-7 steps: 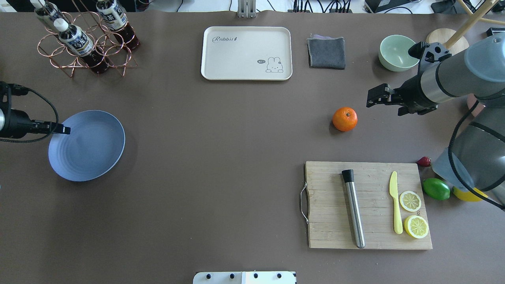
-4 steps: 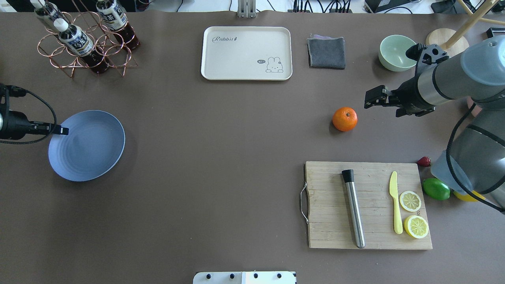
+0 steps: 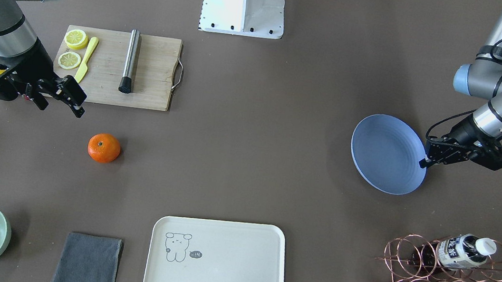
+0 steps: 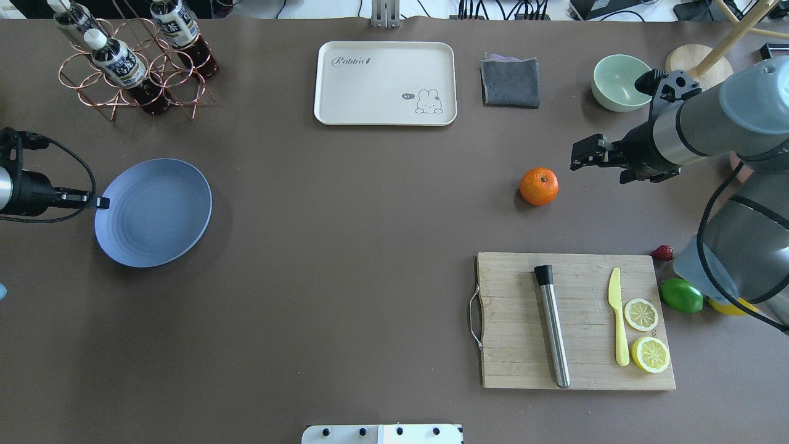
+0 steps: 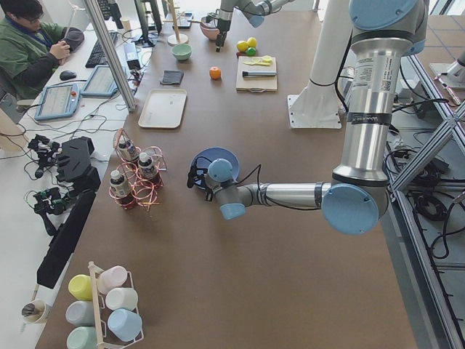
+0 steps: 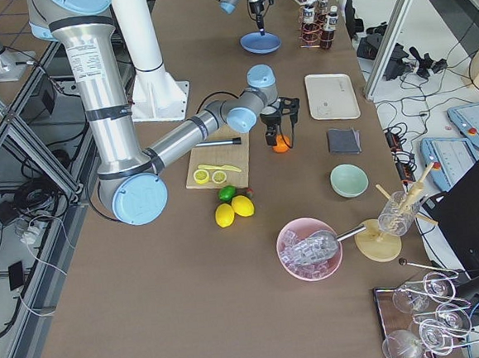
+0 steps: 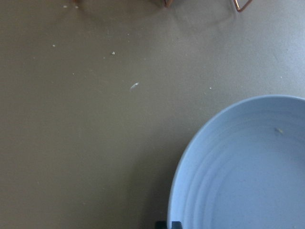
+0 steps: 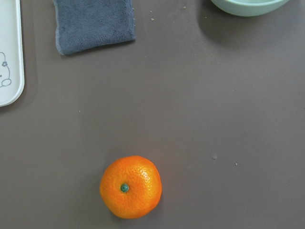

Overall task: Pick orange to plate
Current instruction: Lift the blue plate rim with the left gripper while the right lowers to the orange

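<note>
The orange (image 4: pixel 539 186) rests on the brown table, clear of everything; it also shows in the front-facing view (image 3: pixel 104 147) and low in the right wrist view (image 8: pixel 130 187). My right gripper (image 4: pixel 595 163) hovers just right of it, open, with nothing between its fingers. Far off on the table's left side is the blue plate (image 4: pixel 154 213). My left gripper (image 4: pixel 102 201) is shut on the plate's left rim, and the plate looks slightly raised, with a shadow beneath. The left wrist view shows the plate (image 7: pixel 248 167) from close above.
A wooden cutting board (image 4: pixel 524 333) with a metal muddler, a yellow knife and lemon slices lies near the orange. The lime (image 4: pixel 681 295), the green bowl (image 4: pixel 610 92), the grey cloth (image 4: pixel 510 82), the cream tray (image 4: pixel 345 83) and the bottle rack (image 4: pixel 132 68) stand around the table's edges.
The plate has shifted to the right and farther away, and my left gripper has closed on it. The right gripper has barely moved, and the orange is still.
</note>
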Tool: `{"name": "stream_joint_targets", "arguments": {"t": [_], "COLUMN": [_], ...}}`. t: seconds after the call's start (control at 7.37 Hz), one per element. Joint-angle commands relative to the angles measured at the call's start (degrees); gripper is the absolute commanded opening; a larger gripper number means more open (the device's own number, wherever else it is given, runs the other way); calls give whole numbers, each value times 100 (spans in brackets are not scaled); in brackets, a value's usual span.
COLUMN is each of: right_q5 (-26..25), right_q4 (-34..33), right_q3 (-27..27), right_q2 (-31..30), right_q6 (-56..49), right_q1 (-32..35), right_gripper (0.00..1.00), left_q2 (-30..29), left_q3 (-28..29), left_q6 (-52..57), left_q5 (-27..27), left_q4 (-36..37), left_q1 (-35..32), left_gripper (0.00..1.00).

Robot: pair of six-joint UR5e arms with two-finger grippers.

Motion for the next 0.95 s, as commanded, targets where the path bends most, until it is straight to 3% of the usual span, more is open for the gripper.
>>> {"name": "stream_joint_targets", "arguments": {"t": [0.0, 0.14, 0.41, 0.81], "right_q5": [12, 12, -145, -278], "right_q4": [-20, -11, 15, -20], "right_q3": [-5, -5, -84, -592], "right_q2": [8, 17, 69, 525], "right_q6": [-9, -61, -9, -88], "right_q1": [29, 29, 29, -251], "right_gripper": [100, 100, 100, 100], "left_q2": [-229, -308, -230, -448], "left_q3": [-128, -617, -1559, -1921], "left_q6": [-323, -447, -588, -1447], "left_q5": [-960, -1407, -1351, -553], "left_q4": [176, 700, 1581, 1628], "left_q1": [-394, -711, -740, -267], "left_gripper": [0, 0, 0, 0]}}
